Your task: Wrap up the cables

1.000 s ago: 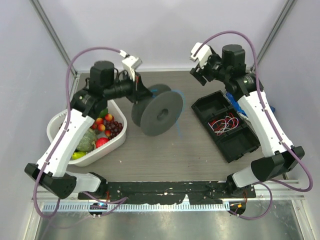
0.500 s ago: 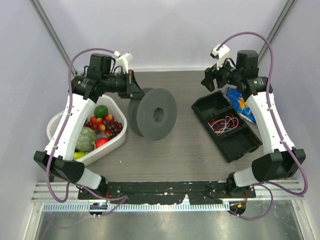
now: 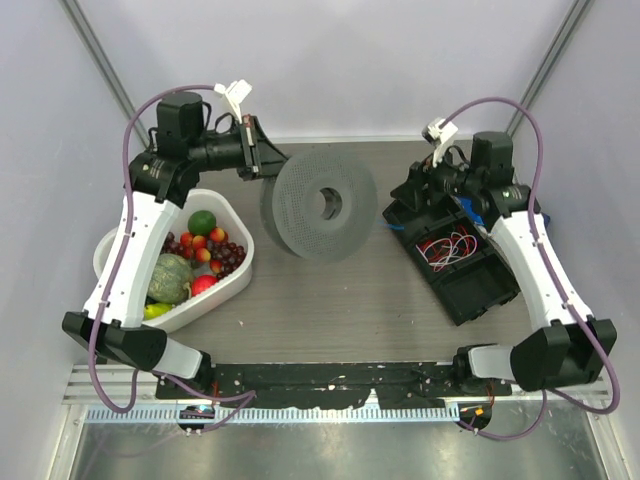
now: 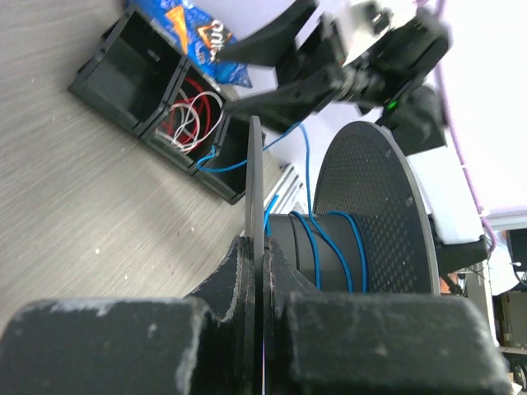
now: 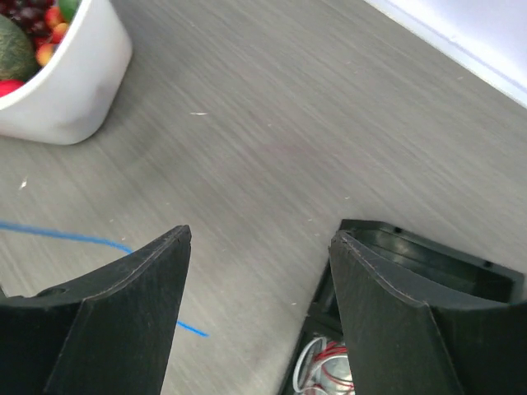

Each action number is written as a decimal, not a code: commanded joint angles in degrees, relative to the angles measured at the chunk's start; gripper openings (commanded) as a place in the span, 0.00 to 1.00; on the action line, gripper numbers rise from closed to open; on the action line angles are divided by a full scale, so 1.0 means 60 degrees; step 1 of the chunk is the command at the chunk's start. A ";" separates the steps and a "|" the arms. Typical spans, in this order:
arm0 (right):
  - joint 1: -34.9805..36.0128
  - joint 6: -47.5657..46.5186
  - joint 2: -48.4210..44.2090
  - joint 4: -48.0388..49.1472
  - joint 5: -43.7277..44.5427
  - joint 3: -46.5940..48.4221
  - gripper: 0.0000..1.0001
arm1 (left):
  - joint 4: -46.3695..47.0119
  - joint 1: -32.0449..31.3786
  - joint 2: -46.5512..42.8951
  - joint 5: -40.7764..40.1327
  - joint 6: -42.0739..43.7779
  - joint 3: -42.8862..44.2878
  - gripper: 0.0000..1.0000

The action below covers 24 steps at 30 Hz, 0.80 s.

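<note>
Grip check: left fingers [image 4: 140, 346] are pinched hard on the thin rim of one flange [image 4: 254, 181], so the grey spool [image 3: 318, 205] hangs tilted above the middle of the desk [image 3: 330, 300], toward its far edge. A few turns of blue cable [image 5: 66, 235] already sit on the core between the flanges. The free strand leaves the spool toward the right edge and crosses the corner of the black tray [image 3: 482, 288]. Its short end hangs loose in the air.

Right fingers [image 5: 123, 329] are spread wide and hold nothing. They hover at the tray's far-left corner, with the loose strand just below and beside them.

Judged step: feeding slack onto the core. To do it well:
- hold the flange pinch firm, since the grip is on the rim alone and the spool could pivot;
- close the right fingers lightly on the strand, so it slides under slight tension;
- guide it clear of the tray corner, where it may snag;
- lay turns side by side.

White fruit bowl [image 3: 222, 297] at the left edge is well apart.
</note>
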 commanded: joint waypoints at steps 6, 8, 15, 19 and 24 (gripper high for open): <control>0.0007 0.2549 -0.2581 0.4789 -0.1148 -0.3493 0.73 | 0.3830 0.0005 -0.0412 0.0536 -0.2598 0.0883 0.00; 0.0007 0.2405 -0.2859 0.4980 -0.1295 -0.3816 0.73 | 0.3861 0.0005 -0.0310 0.0551 -0.2628 0.1117 0.00; 0.0022 0.1146 -0.3299 0.4498 -0.1793 -0.4272 0.73 | 0.4314 0.0005 -0.0397 0.0507 -0.2905 0.0943 0.00; 0.0139 0.0428 -0.3738 0.4350 -0.1955 -0.4739 0.70 | 0.4563 0.0005 -0.0456 0.0462 -0.3140 0.0898 0.00; 0.0212 0.0135 -0.4528 0.5025 -0.2058 -0.5429 0.62 | 0.4769 0.0005 -0.0397 0.0448 -0.3301 0.0899 0.00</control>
